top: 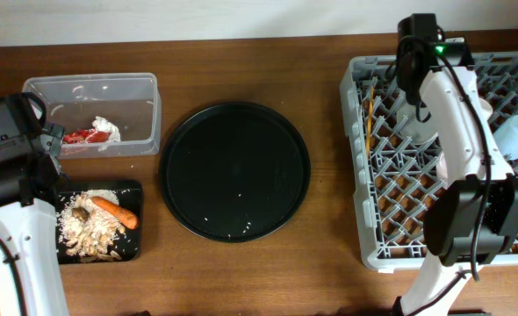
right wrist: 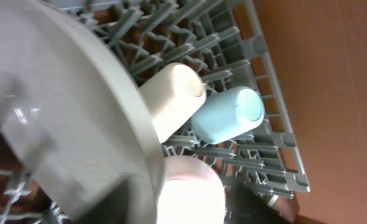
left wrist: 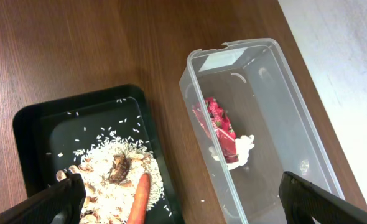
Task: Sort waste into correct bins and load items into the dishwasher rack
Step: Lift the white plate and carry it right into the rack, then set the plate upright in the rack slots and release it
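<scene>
The left gripper [left wrist: 180, 198] hangs wide open and empty, its two dark fingers [left wrist: 50, 204] showing at the lower corners of the wrist view. Below it is the shallow black rectangular tray [left wrist: 34, 124], which holds a heap of beige rice-like food scraps [left wrist: 102, 171], a small brown lump [left wrist: 120, 168] on top of the heap and an orange carrot [left wrist: 139, 199] lying along its edge. Just beside the tray stands the clear plastic rectangular tub [left wrist: 277, 106], with a red wrapper [left wrist: 216, 121] and a crumpled white napkin [left wrist: 241, 148] touching each other inside it. The right gripper [top: 414, 88] is over the far part of the large square grey plastic dishwasher rack [top: 360, 175]; its fingers do not show, so I cannot tell whether it is open or closed. A pale grey round plate [right wrist: 65, 118] fills the left part of the right wrist view, very close to the camera. Past its rim, a small white cup [right wrist: 171, 99] and a light blue cup [right wrist: 230, 115] sit side by side among the pegs, and a pink bowl [right wrist: 190, 193] is just below them. Thin wooden chopsticks [top: 367, 118] lie along the rack's left side. A large round black tray [top: 234, 171] rests on the brown wooden surface [top: 241, 281] between the bins and the rack.
</scene>
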Motion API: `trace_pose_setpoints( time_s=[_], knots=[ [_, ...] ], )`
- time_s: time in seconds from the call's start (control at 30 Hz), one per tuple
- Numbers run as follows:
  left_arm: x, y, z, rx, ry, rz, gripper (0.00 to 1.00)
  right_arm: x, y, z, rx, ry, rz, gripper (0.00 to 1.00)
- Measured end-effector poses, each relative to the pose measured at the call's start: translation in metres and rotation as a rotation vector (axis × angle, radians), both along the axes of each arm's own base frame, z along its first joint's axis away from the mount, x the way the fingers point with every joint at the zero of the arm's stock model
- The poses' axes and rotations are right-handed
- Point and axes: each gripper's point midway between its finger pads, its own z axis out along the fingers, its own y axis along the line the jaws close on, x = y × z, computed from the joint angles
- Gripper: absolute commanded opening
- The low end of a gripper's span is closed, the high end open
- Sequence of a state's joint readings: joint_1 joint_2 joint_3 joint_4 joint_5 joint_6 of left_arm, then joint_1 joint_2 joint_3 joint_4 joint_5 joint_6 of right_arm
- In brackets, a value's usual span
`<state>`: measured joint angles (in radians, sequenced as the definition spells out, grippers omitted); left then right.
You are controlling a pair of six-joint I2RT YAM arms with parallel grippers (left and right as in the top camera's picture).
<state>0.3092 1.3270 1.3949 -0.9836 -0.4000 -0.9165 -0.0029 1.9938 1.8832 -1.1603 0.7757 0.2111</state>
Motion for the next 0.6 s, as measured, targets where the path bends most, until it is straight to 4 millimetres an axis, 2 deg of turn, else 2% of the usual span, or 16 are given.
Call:
trace_pose_setpoints(
  time_s=[0.1,0.2,0.27,0.3,0.33,0.37,0.43,0.53,0.6],
  knots=[
    [0.0,0.0,0.0,0.0,0.0,0.0,0.99,-0.005,0.013,0.01,0.041,-0.014,-0.015,0.99],
    [0.0,0.0,0.0,0.0,0.0,0.0,0.99,-0.008,0.022,0.04,0.119,-0.093,-0.037,0.99],
    [0.0,0.0,0.0,0.0,0.0,0.0,0.99,-0.025,0.033,0.07,0.21,-0.16,-0.052,0.99],
    [0.0,0.0,0.0,0.0,0.0,0.0,0.99,-0.042,0.04,0.091,0.271,-0.205,-0.059,0.99],
    [0.0,0.0,0.0,0.0,0.0,0.0,0.99,-0.055,0.045,0.103,0.312,-0.23,-0.066,0.99],
    [0.0,0.0,0.0,0.0,0.0,0.0,0.99,-0.081,0.052,0.12,0.368,-0.253,-0.075,0.99],
    [0.0,0.0,0.0,0.0,0.0,0.0,0.99,-0.11,0.063,0.138,0.444,-0.291,-0.074,0.99],
    [0.0,0.0,0.0,0.0,-0.001,0.0,0.99,-0.143,0.091,0.149,0.524,-0.309,-0.011,0.99],
    [0.0,0.0,0.0,0.0,0.0,0.0,0.99,-0.153,0.115,0.14,0.556,-0.288,0.064,0.99]
  ],
)
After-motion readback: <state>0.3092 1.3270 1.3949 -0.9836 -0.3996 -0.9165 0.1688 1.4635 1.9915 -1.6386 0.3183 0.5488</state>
